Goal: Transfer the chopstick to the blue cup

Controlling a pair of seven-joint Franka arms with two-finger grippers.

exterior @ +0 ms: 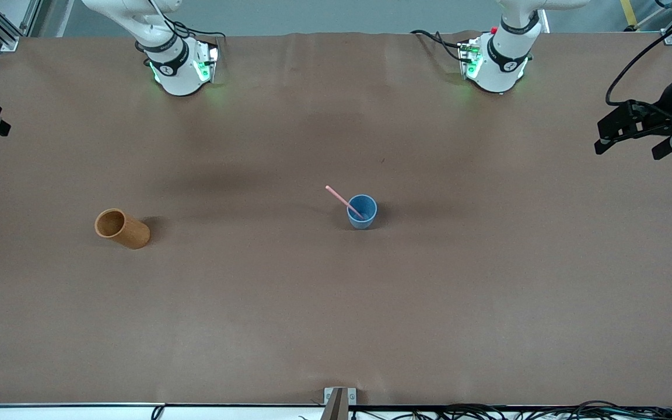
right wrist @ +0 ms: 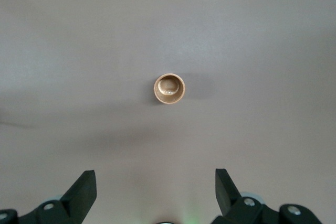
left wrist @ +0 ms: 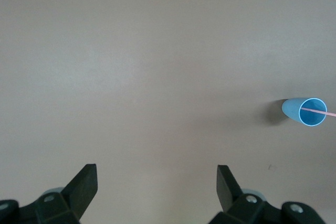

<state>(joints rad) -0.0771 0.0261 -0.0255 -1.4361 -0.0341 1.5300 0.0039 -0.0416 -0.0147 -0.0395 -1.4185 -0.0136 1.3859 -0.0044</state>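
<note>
Orange-brown cylinder (exterior: pixel 122 228) is seen upright, nearest the camera, toward the right arm's end of the table (exterior: pixel 487 303). Blue cup (exterior: pixel 362 211) stands mid-table; one pink chopstick (exterior: pixel 342 200) leans inside it. Left end effector (left wrist: pixel 156 188) and right end effector (right wrist: pixel 155 192) are held high above the table, fingers apart, nothing gripped
</note>
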